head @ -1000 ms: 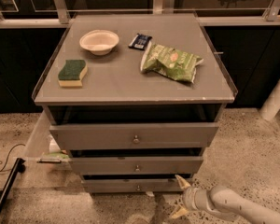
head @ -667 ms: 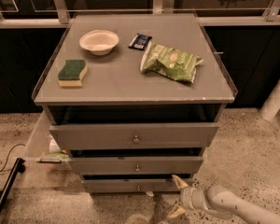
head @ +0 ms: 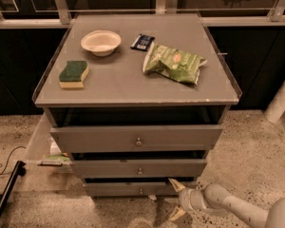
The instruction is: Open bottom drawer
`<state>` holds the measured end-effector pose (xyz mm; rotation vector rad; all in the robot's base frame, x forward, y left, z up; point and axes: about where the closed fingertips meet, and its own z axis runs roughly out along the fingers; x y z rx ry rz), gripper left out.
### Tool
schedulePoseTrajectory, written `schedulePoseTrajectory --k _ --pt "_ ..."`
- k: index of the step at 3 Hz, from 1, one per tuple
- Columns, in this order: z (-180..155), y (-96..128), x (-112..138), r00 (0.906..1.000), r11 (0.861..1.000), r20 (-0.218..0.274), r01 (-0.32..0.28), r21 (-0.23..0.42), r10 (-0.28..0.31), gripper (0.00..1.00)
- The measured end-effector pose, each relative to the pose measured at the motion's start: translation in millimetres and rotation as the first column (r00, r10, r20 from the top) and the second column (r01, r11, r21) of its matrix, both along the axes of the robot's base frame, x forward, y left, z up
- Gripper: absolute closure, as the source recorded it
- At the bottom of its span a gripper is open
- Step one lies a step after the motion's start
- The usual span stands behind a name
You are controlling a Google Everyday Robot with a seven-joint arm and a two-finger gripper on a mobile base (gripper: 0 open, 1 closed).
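Note:
A grey cabinet stands with three stacked drawers. The bottom drawer has the slimmest front and a small round metal knob at its centre; a dark gap shows above its front. My gripper sits low at the drawer's right end, to the right of the knob, with one fingertip up by the drawer's top edge and the other near the floor. The fingers are spread apart and hold nothing. The arm reaches in from the lower right.
On the cabinet top lie a white bowl, a green-and-yellow sponge, a dark packet and a green chip bag. The middle drawer and top drawer sit above. A cable and black bar lie on the speckled floor at left.
The gripper has crept slightly left toward the bottom drawer's right end. The drawers have not visibly moved.

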<state>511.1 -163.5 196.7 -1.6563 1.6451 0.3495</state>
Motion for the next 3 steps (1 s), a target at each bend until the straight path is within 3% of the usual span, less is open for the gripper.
schedulePoseTrajectory --k 2,3 --pt "-2.3 -3.7 31.6 0.998 1.0 0.062 -0.014 0.005 0.014 0.0" --pt "-19.2 -3.6 63.1 0.9964 1.0 0.082 -0.021 0.008 0.02 0.0"
